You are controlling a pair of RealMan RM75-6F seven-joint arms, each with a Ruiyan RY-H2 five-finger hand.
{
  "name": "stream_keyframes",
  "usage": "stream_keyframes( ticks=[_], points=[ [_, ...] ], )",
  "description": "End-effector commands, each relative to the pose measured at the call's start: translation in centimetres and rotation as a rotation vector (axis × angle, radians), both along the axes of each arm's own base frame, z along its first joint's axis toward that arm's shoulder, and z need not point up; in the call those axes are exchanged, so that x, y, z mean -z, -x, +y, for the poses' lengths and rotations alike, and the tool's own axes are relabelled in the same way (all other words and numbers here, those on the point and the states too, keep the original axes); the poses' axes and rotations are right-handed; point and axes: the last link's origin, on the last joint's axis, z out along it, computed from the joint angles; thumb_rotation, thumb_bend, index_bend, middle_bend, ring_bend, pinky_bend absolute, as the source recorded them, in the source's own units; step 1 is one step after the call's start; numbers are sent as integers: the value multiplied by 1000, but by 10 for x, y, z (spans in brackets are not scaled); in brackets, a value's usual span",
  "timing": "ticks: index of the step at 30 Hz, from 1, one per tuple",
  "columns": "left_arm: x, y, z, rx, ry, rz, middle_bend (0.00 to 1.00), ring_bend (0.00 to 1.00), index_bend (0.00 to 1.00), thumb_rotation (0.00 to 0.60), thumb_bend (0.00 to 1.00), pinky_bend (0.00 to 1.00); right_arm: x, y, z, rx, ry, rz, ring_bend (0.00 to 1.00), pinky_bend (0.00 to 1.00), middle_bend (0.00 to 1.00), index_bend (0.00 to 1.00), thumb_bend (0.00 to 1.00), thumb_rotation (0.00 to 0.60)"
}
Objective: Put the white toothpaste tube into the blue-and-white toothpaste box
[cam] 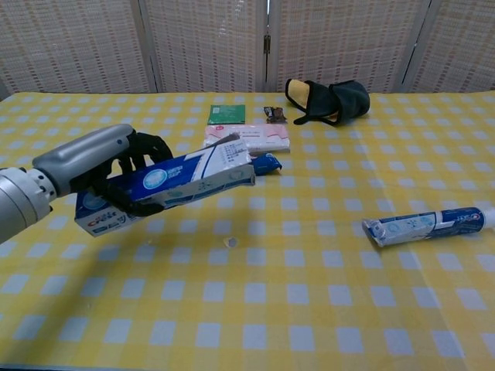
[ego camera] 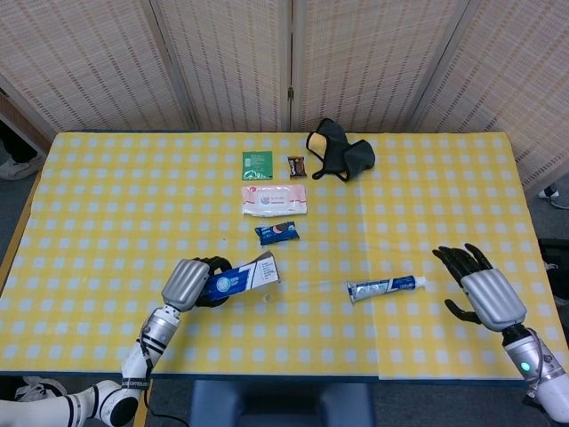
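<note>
Woven screens behind a checked table

Folding wicker-pattern panels (ego camera: pixel 293 62) stand behind the yellow-and-white checked tablecloth (ego camera: pixel 107 222); grey floor (ego camera: pixel 13 191) shows alongside.
</note>
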Motion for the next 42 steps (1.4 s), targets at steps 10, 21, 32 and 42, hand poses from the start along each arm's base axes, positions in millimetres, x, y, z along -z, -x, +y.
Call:
stream_keyframes(
  ticks=[10,21,32,42],
  points=[
    [-12,6,-9,5,-21,-6,656,535,514,600,286,545,59,-4,-35,-16,-97,13,227,90,280,209,364,600],
    [-23,12,-15,-26,-57,-43,656,530,514,600,286,545,107,-4,-47,-21,-176,-16,232,90,285,221,364,600],
    [-42,24,-14,-54,-91,-73,656,526,514,600,286,546,142,-16,-57,-34,-231,-77,251,90,302,319,364,600],
    [-51,30,-14,-57,-103,-87,656,526,514,600,285,545,156,-26,-65,-54,-226,-64,267,91,333,376,364,600]
  ],
)
